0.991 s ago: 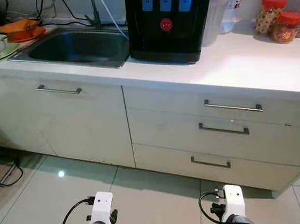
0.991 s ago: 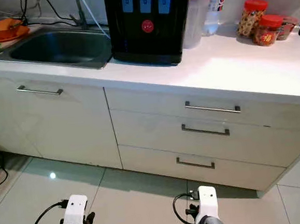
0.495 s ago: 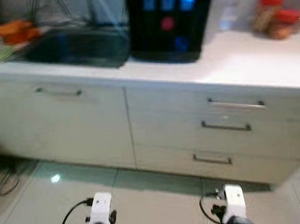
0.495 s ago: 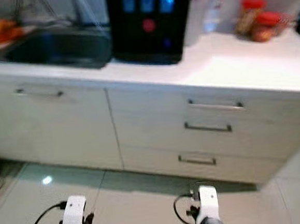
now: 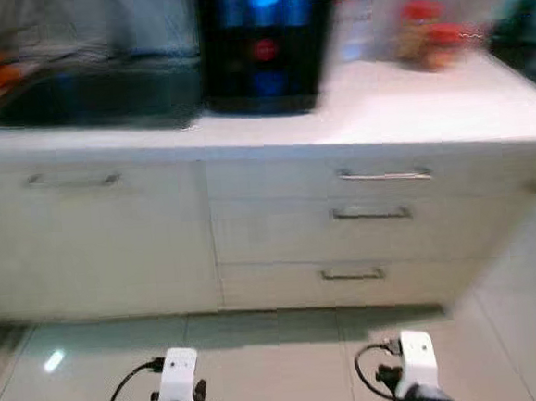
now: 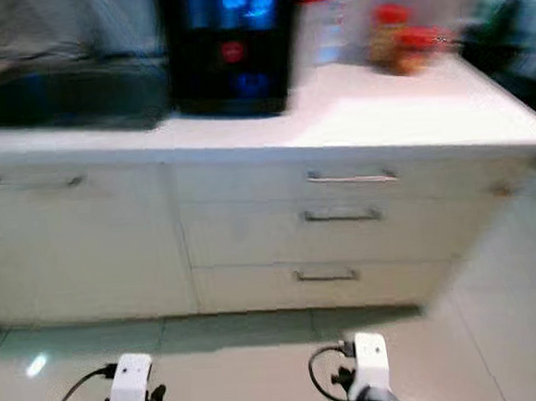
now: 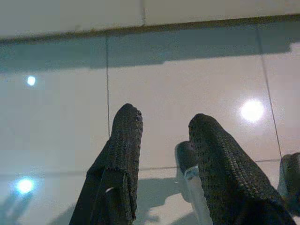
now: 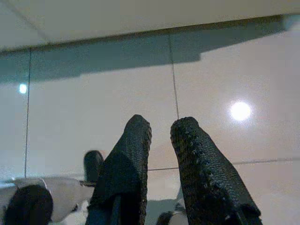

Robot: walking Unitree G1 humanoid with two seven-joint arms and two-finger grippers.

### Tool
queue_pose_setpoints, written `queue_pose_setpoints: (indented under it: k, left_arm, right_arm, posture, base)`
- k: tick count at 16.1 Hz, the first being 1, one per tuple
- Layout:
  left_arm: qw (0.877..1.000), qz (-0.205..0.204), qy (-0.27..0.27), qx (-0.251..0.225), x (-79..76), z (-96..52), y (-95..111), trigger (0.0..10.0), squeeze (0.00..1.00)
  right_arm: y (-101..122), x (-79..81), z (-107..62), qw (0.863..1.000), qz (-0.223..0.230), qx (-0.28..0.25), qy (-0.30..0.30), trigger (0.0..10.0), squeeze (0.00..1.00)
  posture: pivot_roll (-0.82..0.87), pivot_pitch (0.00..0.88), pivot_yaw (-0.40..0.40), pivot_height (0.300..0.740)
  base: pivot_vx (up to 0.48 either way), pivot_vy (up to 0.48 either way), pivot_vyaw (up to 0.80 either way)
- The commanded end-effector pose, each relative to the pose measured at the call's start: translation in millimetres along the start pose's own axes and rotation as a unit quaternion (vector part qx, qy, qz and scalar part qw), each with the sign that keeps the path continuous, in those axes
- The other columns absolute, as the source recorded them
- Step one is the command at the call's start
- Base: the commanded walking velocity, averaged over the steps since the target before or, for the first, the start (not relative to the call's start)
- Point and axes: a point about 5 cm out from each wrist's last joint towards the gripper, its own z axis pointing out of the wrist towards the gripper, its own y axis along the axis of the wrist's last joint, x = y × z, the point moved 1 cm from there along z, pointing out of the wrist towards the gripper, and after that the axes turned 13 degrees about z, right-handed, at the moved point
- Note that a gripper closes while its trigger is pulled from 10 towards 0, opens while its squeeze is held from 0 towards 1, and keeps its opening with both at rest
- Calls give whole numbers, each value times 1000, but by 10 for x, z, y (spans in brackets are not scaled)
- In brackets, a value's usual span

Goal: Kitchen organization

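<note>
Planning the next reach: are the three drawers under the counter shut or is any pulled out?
All shut, as far as the blur allows. The top drawer, middle drawer and bottom drawer sit flush in one plane.

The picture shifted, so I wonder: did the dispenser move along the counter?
No. The dispenser sits beside the sink as before; the camera turned.

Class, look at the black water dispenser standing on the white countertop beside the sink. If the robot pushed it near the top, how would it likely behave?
The black water dispenser looks tall and boxy, so a high push might tip it rather than slide it. It appears bulky and probably heavy. Its flat base rests on the smooth countertop, so a low push would more likely slide it. The views are blurred, so this is tentative.
</note>
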Motion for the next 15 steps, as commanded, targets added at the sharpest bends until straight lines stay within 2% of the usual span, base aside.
queue_pose_setpoints:
  k: [1, 15]
  left_arm:
    - [1000, -6, 2, -2, -20, 7, 27, 10000, 0]
    - [1000, -7, 7, 1, 0, -2, -8, 10000, 0]
  right_arm:
    - [-24, -76, -17, 1000, 5, 5, -11, 10000, 0]
    - [-40, -73, -19, 1000, 7, 6, -9, 10000, 0]
  posture:
    - [134, 0, -4, 740]
    - [137, 0, 0, 740]
  base:
    - [0, 296, 0]
    - [0, 295, 0]
